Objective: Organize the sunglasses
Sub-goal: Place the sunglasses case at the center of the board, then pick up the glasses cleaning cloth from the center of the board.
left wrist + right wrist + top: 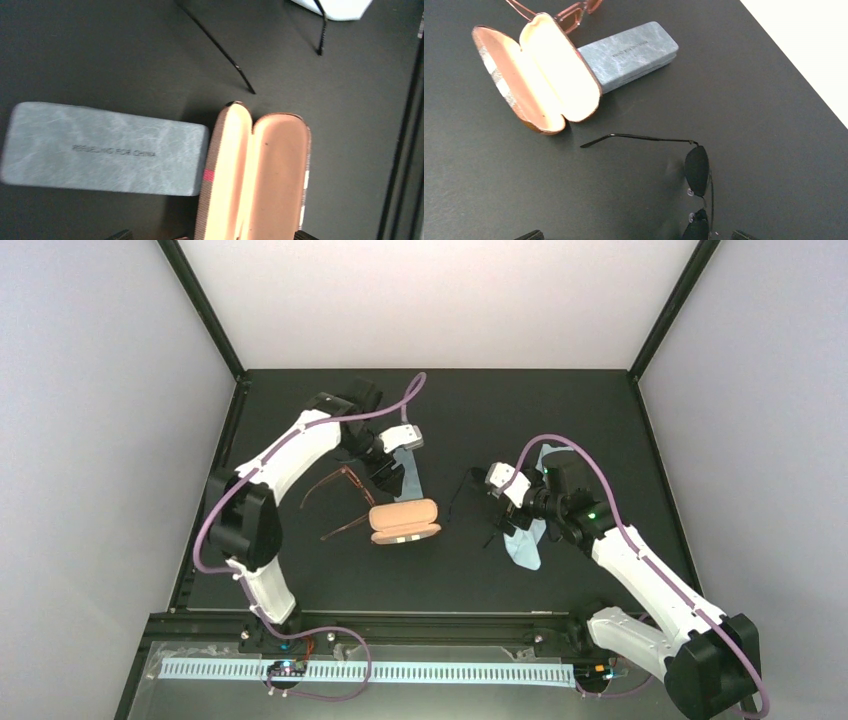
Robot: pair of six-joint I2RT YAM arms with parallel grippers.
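The black sunglasses [698, 170] lie on the dark table with their arms unfolded, one thin arm [639, 137] reaching toward the cases. My right gripper [636, 236] hovers open above them, and one dark lens sits between its fingertips at the frame's bottom edge. The reddish-brown sunglasses [340, 500] lie unfolded left of the open tan case [404, 521]. My left gripper [212, 236] is open over the near end of that tan case [260, 175], holding nothing. In the top view the left gripper [385, 475] hangs just behind the case and the right gripper [505, 512] is to its right.
A closed blue-grey case [100, 150] lies against the tan case's side. This case lies beneath the left gripper and a light blue cloth under the right one. Black frame rails border the table's edges.
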